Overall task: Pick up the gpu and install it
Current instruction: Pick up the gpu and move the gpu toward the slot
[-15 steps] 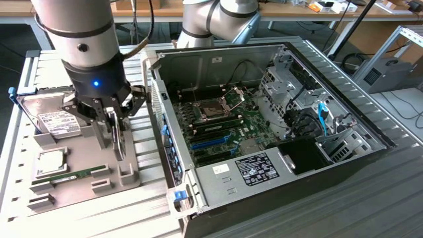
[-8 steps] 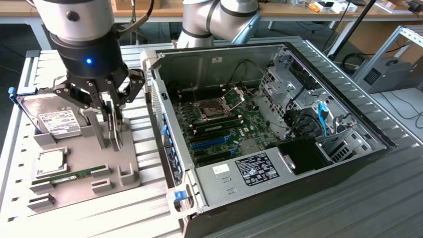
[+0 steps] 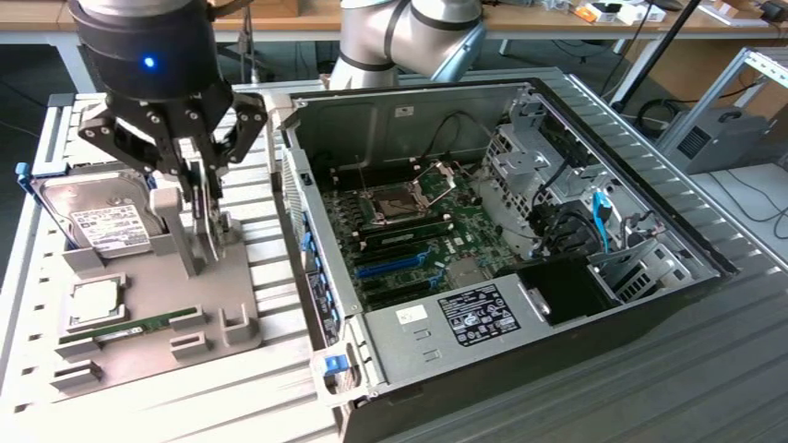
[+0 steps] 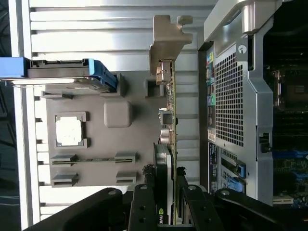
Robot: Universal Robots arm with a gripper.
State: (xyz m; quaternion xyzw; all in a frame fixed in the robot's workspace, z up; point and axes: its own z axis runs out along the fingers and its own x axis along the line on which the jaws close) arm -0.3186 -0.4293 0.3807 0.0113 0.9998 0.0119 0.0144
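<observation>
Pincer (image 3: 203, 208) seemingly clamped on gpu (image 4: 163, 163), card upright, on grey fixture (image 3: 185, 295)

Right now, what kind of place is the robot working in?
Probably a robotics lab or workshop. An open computer case sits on a metal table, a grey tray beside it holds a hard drive and other parts, and cluttered workbenches stand behind the robot arm.

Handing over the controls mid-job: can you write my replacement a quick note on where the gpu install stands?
Claw: shut on the gpu, one finger on each face.
Position: the gpu stands on edge at the grey parts tray, outside the open case.
Done: card gripped.
Left: card is not yet in the motherboard.
</observation>
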